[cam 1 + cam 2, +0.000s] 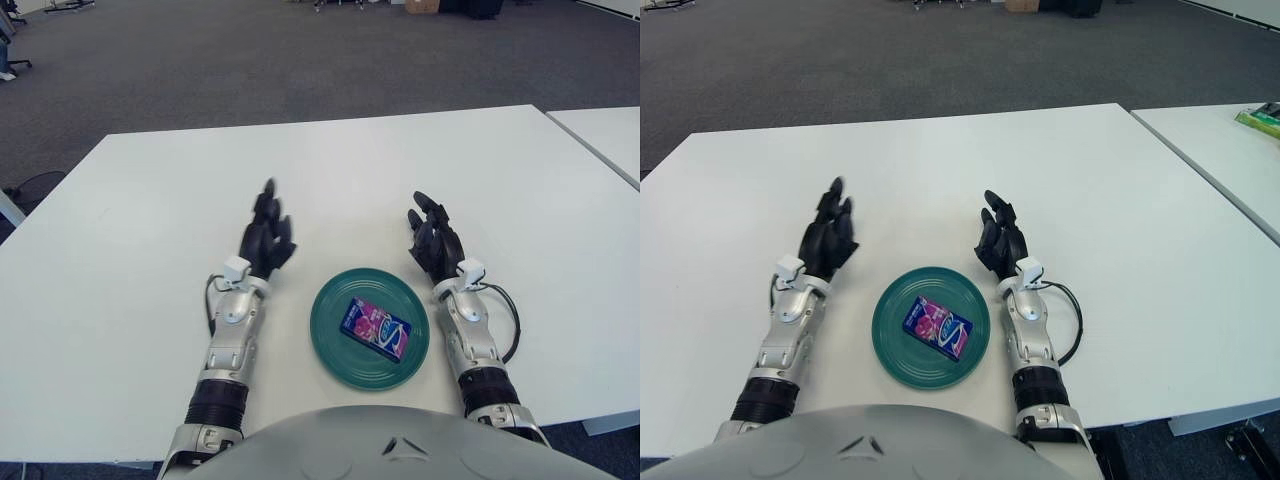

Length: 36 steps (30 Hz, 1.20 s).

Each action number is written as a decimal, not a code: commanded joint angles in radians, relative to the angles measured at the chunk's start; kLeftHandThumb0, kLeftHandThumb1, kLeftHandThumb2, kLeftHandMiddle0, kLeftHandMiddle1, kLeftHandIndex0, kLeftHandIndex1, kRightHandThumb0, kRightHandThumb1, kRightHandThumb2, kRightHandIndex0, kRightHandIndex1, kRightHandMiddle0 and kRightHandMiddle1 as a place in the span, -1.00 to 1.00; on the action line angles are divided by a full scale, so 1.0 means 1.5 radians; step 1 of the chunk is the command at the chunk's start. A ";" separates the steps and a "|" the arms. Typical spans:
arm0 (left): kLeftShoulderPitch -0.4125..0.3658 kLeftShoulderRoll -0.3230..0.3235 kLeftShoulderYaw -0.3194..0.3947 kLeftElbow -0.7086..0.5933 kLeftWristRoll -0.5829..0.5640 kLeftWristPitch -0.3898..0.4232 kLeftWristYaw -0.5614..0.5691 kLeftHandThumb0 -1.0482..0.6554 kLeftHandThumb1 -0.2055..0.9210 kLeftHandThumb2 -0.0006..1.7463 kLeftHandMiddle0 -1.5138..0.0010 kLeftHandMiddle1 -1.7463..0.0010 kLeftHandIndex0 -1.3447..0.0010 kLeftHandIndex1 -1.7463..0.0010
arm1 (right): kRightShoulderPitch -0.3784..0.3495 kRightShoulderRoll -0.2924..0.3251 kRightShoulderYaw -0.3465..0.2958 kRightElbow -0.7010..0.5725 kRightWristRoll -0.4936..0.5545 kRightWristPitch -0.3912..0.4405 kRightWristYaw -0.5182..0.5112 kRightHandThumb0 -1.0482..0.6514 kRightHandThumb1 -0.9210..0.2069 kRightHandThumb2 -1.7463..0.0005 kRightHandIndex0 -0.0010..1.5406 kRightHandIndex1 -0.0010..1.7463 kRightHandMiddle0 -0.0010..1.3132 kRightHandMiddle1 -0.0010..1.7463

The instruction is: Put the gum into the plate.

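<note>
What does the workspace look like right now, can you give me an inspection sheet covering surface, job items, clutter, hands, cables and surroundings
Surface: white table, a second white table to its right.
Job items: gum pack lies flat inside the green plate.
Clutter: nothing seen on the main table; a green item on the second table.
Hands: left hand left of the plate, fingers open, holding nothing; right hand right of the plate, open, holding nothing.
Cables: black cable loop by the right wrist, a smaller one by the left wrist.
Surroundings: grey carpet floor.
</note>
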 commanded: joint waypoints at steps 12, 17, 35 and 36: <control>0.078 -0.045 -0.017 0.018 0.037 -0.021 0.029 -0.85 1.00 0.13 1.00 1.00 0.96 0.97 | -0.008 -0.014 -0.021 0.089 0.000 0.077 -0.020 -0.69 -1.00 -0.09 -0.84 -1.00 -1.00 -0.61; 0.105 -0.058 -0.040 -0.033 0.052 -0.025 0.030 -0.82 1.00 0.14 0.99 1.00 0.95 0.97 | -0.020 -0.014 -0.025 0.118 -0.008 0.044 -0.030 -0.69 -1.00 -0.11 -0.84 -0.99 -1.00 -0.64; 0.172 -0.080 -0.065 -0.060 0.044 -0.149 0.005 -0.88 1.00 0.12 0.90 0.99 0.97 0.77 | 0.010 -0.005 -0.003 0.175 -0.071 -0.196 -0.071 -0.68 -1.00 -0.17 -0.88 -1.00 -1.00 -0.69; 0.178 -0.082 -0.066 -0.061 0.040 -0.161 0.002 -0.89 1.00 0.11 0.88 0.99 0.98 0.71 | 0.017 -0.003 0.001 0.170 -0.081 -0.209 -0.077 -0.69 -1.00 -0.17 -0.88 -1.00 -1.00 -0.70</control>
